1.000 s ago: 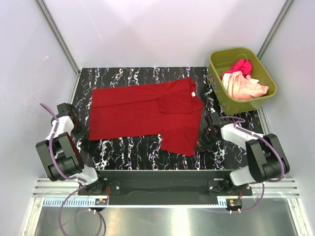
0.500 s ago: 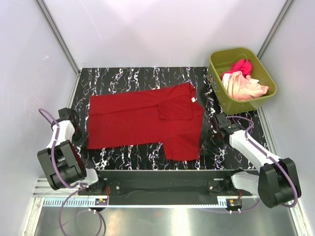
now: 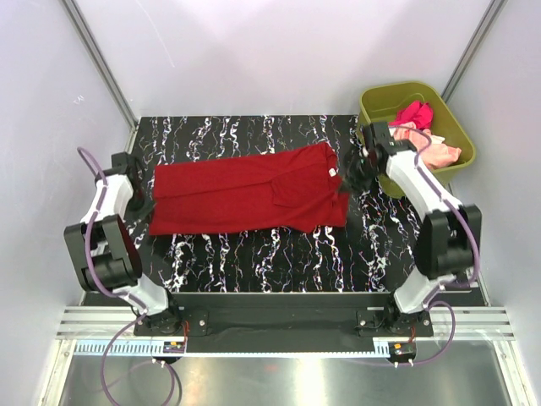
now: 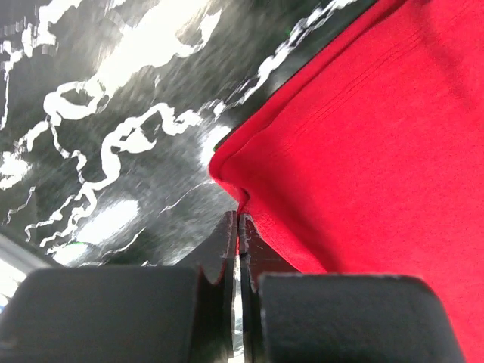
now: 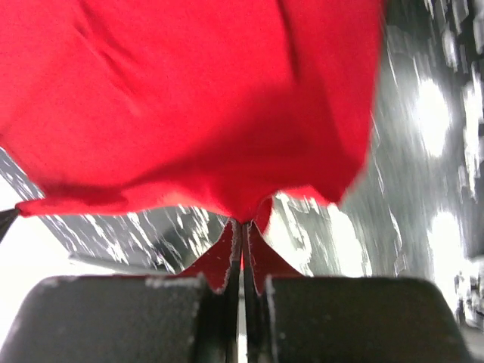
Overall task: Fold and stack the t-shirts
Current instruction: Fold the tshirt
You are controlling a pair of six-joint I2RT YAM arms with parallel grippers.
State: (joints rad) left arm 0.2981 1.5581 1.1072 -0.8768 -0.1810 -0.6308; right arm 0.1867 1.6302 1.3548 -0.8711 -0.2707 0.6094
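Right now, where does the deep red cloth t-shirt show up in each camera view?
Top external: the deep red cloth t-shirt is spread across mid-table.
Left wrist: the shirt fills the right side, corner pinched in the left gripper.
Right wrist: the shirt fills the top, edge pinched in the right gripper.
Shared landmark: the black white-veined table.

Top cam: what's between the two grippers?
The deep red t-shirt, spanning from the left gripper to the right gripper, each pinching an edge of it; clearest in the top view.
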